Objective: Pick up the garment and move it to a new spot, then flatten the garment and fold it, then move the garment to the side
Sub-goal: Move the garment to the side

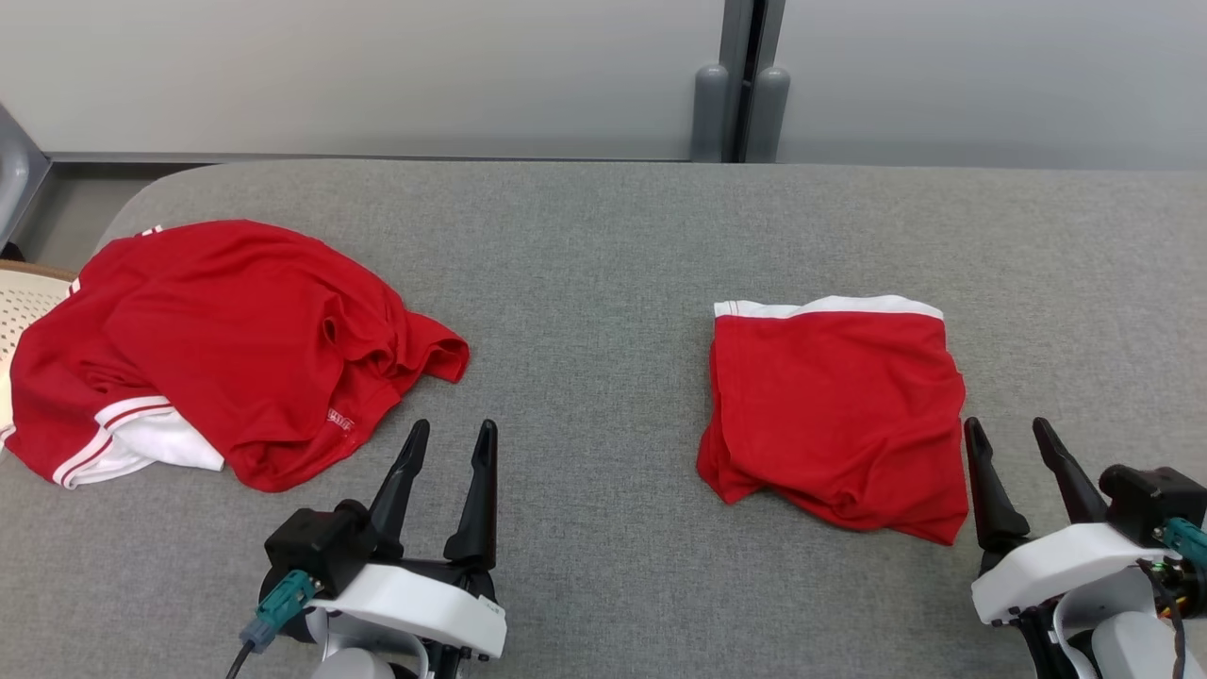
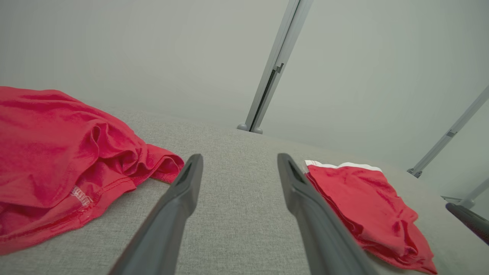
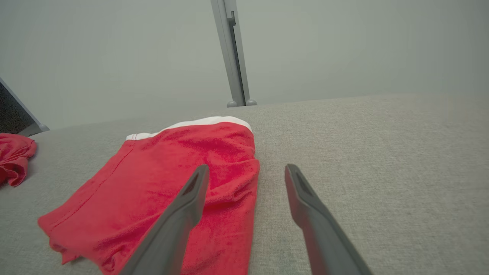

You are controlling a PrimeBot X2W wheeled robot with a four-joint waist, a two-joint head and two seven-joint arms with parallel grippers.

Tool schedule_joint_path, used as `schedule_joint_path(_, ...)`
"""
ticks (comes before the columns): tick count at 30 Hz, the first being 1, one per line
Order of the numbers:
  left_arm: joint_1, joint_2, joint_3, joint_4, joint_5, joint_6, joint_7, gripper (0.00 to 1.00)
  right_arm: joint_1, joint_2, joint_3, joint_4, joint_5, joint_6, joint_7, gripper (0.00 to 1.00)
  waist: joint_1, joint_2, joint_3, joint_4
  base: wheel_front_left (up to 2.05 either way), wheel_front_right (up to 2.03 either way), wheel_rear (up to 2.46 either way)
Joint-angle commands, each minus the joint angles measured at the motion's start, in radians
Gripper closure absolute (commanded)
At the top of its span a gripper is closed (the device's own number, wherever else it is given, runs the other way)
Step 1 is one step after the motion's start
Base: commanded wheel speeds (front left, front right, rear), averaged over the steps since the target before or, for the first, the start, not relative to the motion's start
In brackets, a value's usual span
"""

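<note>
Fingers on my left gripper (image 1: 454,429) and right gripper (image 1: 1005,426) stand spread, holding nothing. One folded garment (image 1: 839,405) lies on the table (image 1: 585,283) just beside my right fingers, seemingly done. Next, I judge, comes pinching the crumpled shirt (image 1: 226,349) at far left. Pale basket (image 1: 24,297) next to that shirt: contents hidden.

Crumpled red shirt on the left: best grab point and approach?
Probably the bunched sleeve jutting from the right edge of the crumpled shirt: its raised folds give pinchable bulk. Come from the near side with the open left gripper, which sits just short of it.
</note>
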Motion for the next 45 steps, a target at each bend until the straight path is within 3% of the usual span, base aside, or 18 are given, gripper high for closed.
schedule_joint_path(1, -0.018, 0.004, -0.002, 0.002, -0.005, -0.003, 0.000, 0.00, -0.023, -0.008, 0.010, 0.014, 0.020, 0.000, 0.021, 0.00, 0.0000, -0.0001, 0.016, 0.010, 0.00, 0.00, 0.00)
schedule_joint_path(19, -0.064, 0.004, -0.035, 0.010, -0.009, -0.002, 0.000, 0.00, -0.157, -0.015, 0.046, 0.208, 0.160, 0.000, 0.118, 0.00, 0.0000, -0.0001, 0.091, 0.072, 0.00, 0.00, 0.00)
schedule_joint_path(20, -0.065, 0.004, -0.035, 0.010, -0.009, -0.001, 0.000, 0.00, -0.160, -0.016, 0.059, 0.215, 0.166, 0.000, 0.120, 0.10, 0.0000, -0.0001, 0.093, 0.072, 0.00, 0.00, 0.00)
schedule_joint_path(21, -0.065, 0.004, -0.034, 0.011, -0.007, 0.000, 0.000, 0.00, -0.163, -0.019, 0.072, 0.220, 0.169, 0.000, 0.119, 0.70, 0.0000, -0.0001, 0.093, 0.070, 0.00, 0.00, 0.00)
schedule_joint_path(22, -0.065, 0.004, -0.032, 0.011, -0.005, 0.001, 0.000, 0.00, -0.168, -0.024, 0.085, 0.224, 0.167, 0.000, 0.112, 1.00, 0.0000, -0.0001, 0.093, 0.067, 0.00, 0.00, 0.00)
schedule_joint_path(32, -0.072, 0.004, -0.030, 0.002, 0.014, -0.009, 0.000, 0.00, -0.231, -0.110, 0.175, 0.225, 0.008, 0.000, -0.005, 1.00, 0.0000, -0.0001, 0.090, -0.011, 0.00, 0.00, 0.00)
schedule_joint_path(38, -0.108, 0.004, -0.053, -0.025, 0.035, -0.011, 0.000, 0.00, -0.291, -0.207, 0.246, 0.216, -0.130, 0.000, -0.036, 1.00, 0.0000, -0.0001, 0.122, -0.095, 0.00, 0.00, 0.00)
schedule_joint_path(45, -0.180, 0.004, -0.074, -0.057, 0.065, -0.017, 0.000, 0.00, -0.378, -0.352, 0.307, 0.235, -0.151, 0.000, -0.008, 1.00, 0.0000, -0.0001, 0.200, -0.188, 0.00, 0.00, 0.00)
